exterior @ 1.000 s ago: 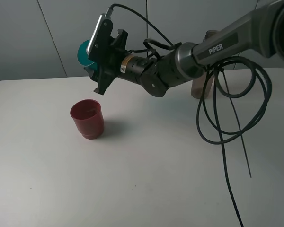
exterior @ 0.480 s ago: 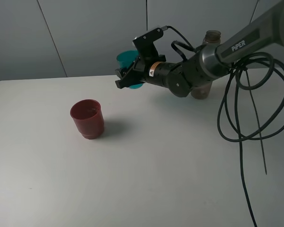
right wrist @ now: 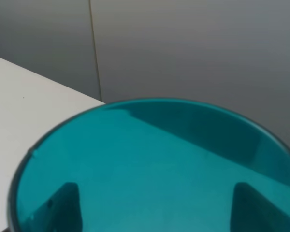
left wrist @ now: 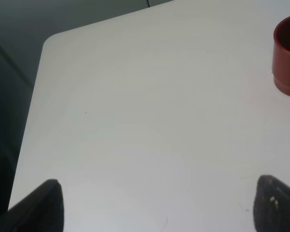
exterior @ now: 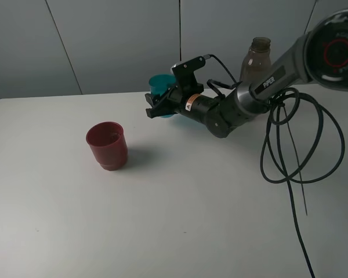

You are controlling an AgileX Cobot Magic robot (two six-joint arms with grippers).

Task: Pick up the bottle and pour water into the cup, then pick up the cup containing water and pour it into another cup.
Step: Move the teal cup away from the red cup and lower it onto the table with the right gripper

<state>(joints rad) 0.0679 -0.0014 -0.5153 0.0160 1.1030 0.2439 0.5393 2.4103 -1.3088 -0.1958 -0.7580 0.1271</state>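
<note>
Bottle (exterior: 256,58) partly hidden behind right arm; only neck and upper body seen, at table's far right. Cup (exterior: 160,88) half covered by right gripper (exterior: 158,108), pinched between its jaws, upright at far centre; teal, translucent, rim filling right wrist view (right wrist: 150,159). Red cup (exterior: 107,145) stood alone at left, well apart. Left gripper (left wrist: 157,205) seen only as two dark fingertips, spread, over bare table (exterior: 180,202). Black cables (exterior: 290,150) hung at right.

Bare white table (exterior: 180,208) around the red cup (exterior: 107,145), dangling black cables (exterior: 290,156) crowding its right side
</note>
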